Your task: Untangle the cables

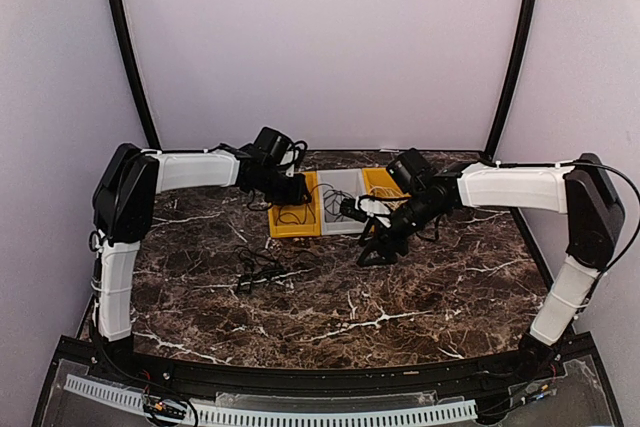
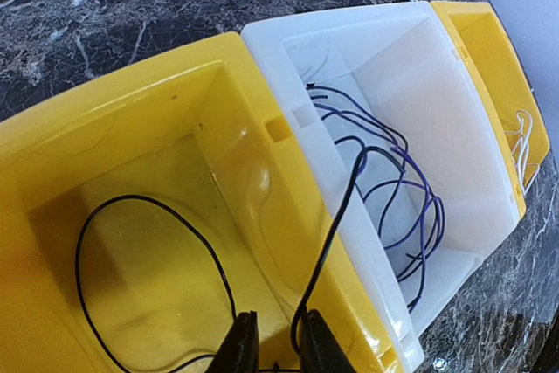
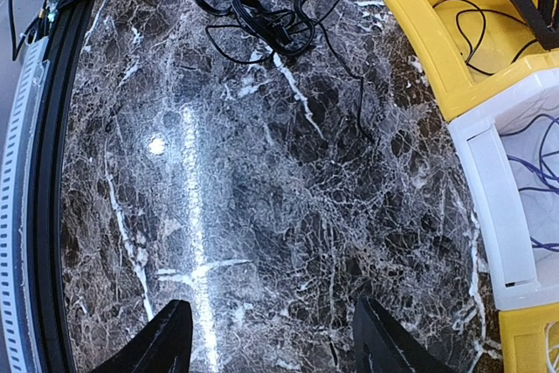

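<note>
Three bins sit side by side at the far middle of the marble table (image 3: pixel 262 216): a yellow bin (image 2: pixel 131 76) on the left, a white bin (image 2: pixel 349 24) in the middle and a second yellow bin (image 2: pixel 489 50) on the right. The left gripper (image 2: pixel 275 325) hangs over the left yellow bin with its fingers nearly together. A thin black cable (image 2: pixel 131 197) makes a big loop on that bin's floor. One strand runs up from the small gap between the fingers and over the wall into the white bin. Whether the fingers pinch it cannot be told. A dark cable (image 2: pixel 397 189) lies in loose loops inside the white bin. A white cable (image 2: pixel 522 141) lies in the right yellow bin. A black cable bundle (image 3: pixel 262 10) lies on the table, nearer than the bins and to their left, apart from them. The right gripper (image 3: pixel 271 303) hovers over the table on the near side of the bins, its fingers wide apart, holding nothing.
</note>
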`<state>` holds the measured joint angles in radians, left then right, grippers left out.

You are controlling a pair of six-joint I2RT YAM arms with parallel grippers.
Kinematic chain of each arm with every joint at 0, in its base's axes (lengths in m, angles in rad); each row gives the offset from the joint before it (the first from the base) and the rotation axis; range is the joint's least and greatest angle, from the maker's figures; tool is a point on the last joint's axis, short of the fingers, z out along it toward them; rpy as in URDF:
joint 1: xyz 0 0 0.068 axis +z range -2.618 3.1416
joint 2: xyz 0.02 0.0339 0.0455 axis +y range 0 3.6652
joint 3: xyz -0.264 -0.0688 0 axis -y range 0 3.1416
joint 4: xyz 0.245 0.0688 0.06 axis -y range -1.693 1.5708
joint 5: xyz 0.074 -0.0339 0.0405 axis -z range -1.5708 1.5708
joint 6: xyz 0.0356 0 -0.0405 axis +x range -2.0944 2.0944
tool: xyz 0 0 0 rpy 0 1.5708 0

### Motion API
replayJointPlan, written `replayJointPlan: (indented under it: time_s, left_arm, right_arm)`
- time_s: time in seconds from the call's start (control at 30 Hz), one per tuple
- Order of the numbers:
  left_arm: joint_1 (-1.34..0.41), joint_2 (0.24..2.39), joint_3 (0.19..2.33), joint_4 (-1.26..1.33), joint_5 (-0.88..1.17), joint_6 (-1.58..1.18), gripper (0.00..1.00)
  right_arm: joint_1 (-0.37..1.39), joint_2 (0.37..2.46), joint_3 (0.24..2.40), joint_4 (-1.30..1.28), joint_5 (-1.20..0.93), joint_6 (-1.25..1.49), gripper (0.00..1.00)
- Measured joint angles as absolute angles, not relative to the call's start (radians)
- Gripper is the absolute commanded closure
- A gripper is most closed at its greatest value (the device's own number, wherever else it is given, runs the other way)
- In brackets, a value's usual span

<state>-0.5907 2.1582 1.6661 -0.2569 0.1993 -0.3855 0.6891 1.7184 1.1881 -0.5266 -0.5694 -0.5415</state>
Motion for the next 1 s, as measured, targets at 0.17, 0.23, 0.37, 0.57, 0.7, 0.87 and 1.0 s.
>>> replayJointPlan:
  time_s: [0.17, 0.23, 0.37, 0.57, 0.7, 0.87, 1.0]
  left_arm:
    - [-0.583, 2.175, 1.666, -0.255, 0.208, -0.393, 0.94]
    - [-0.579, 2.175, 1.666, -0.255, 0.21, -0.396, 0.98]
    - [-0.575, 2.175, 1.673, -0.257, 0.192, -0.406, 1.0]
    - [-0.574, 2.175, 1.697, -0.308, 0.084, -0.436, 1.0]
    - [-0.571, 2.175, 1.71, -0.361, 0.027, -0.467, 1.0]
    - [-0.571, 2.182, 1.741, -0.419, 0.005, -0.488, 0.99]
    - [-0.571, 2.194, 1.763, -0.441, 0.017, -0.493, 0.75]
  right_arm:
    - [0.689, 1.718, 1.187, -0.524, -0.567, -0.541, 0.35]
    - [0.689, 1.718, 1.187, -0.524, -0.567, -0.541, 0.36]
    - [0.689, 1.718, 1.183, -0.522, -0.567, -0.542, 0.36]
    - [0.689, 1.718, 1.177, -0.521, -0.564, -0.542, 0.36]
    - [0.687, 1.718, 1.177, -0.521, -0.564, -0.544, 0.36]
    - [0.687, 1.719, 1.177, -0.521, -0.564, -0.545, 0.36]
    - [0.688, 1.734, 1.186, -0.522, -0.564, -0.544, 0.36]
